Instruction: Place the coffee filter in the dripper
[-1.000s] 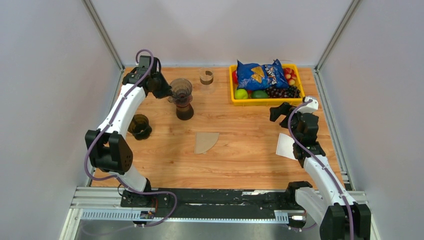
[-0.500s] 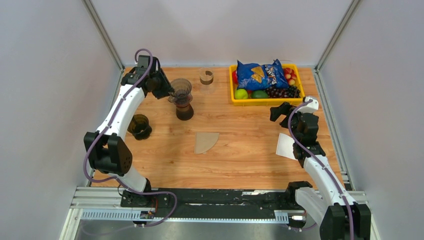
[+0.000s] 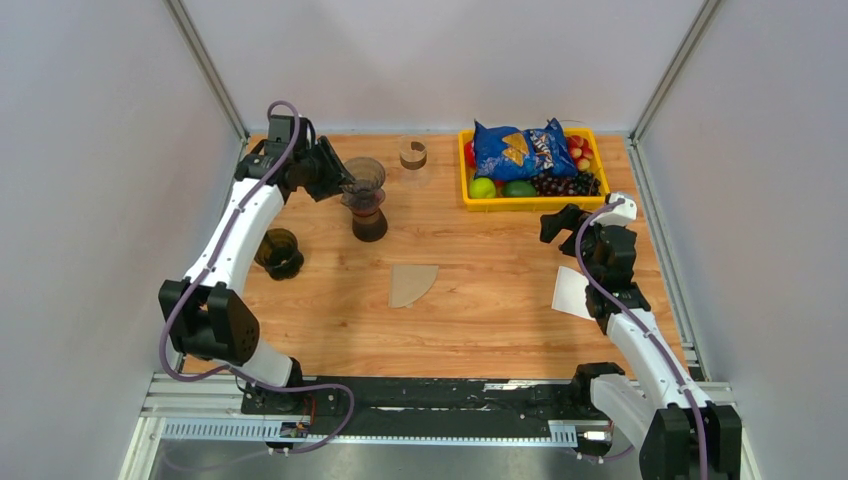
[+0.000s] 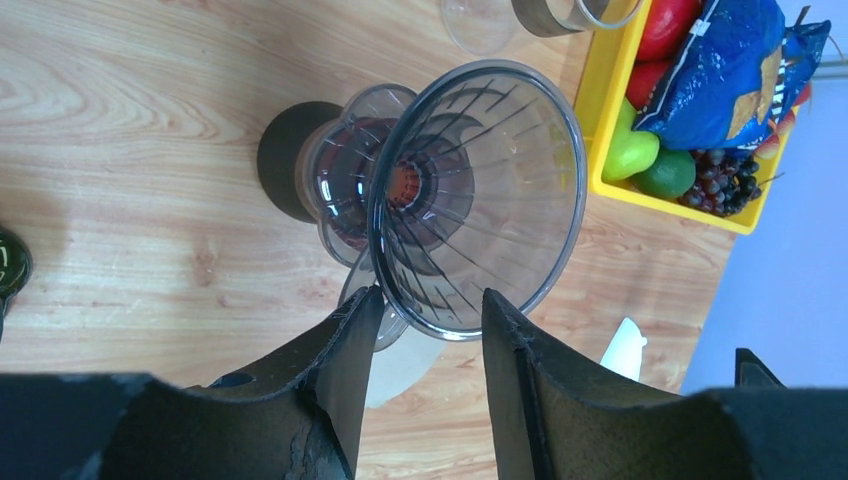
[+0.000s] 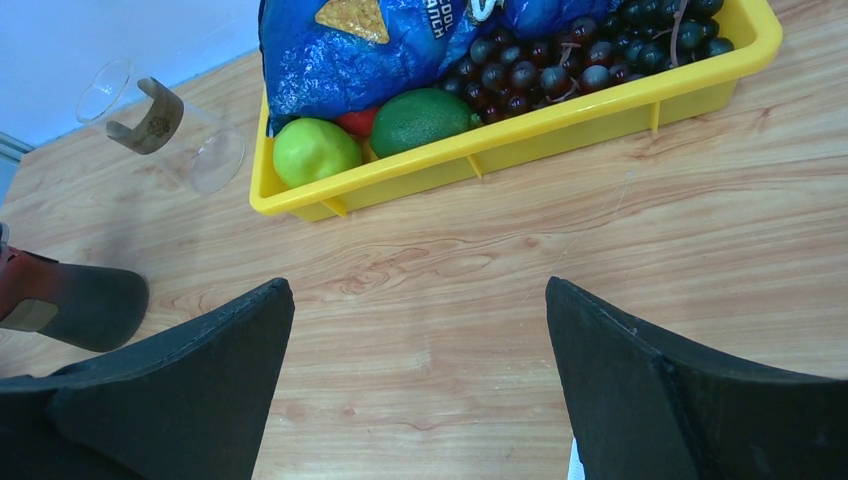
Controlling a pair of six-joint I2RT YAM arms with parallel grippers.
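Note:
The coffee filter [image 3: 411, 284], a brown fan-shaped paper, lies flat on the wood mid-table, apart from both arms. The dripper [image 3: 363, 175], a clear ribbed cone, sits upright on a glass server with a dark base [image 3: 369, 224] at the back left. My left gripper [image 3: 338, 180] is at the dripper's left side. In the left wrist view the dripper [image 4: 480, 190] has its near rim between the parted jaws of my left gripper [image 4: 428, 300], which is open. My right gripper [image 3: 553, 222] hovers wide open over bare wood below the tray, and the right wrist view shows nothing between the fingers of that gripper [image 5: 418, 283].
A dark cup [image 3: 280, 252] stands by the left arm. A clear glass with a brown band [image 3: 412, 153] lies at the back. A yellow tray [image 3: 530, 203] holds a chip bag and fruit. A white paper [image 3: 572, 292] lies under the right arm.
My left gripper's jaws have parted at the dripper's rim and the left arm has drawn back slightly to the left. The dripper stays on the server. The right arm has not moved.

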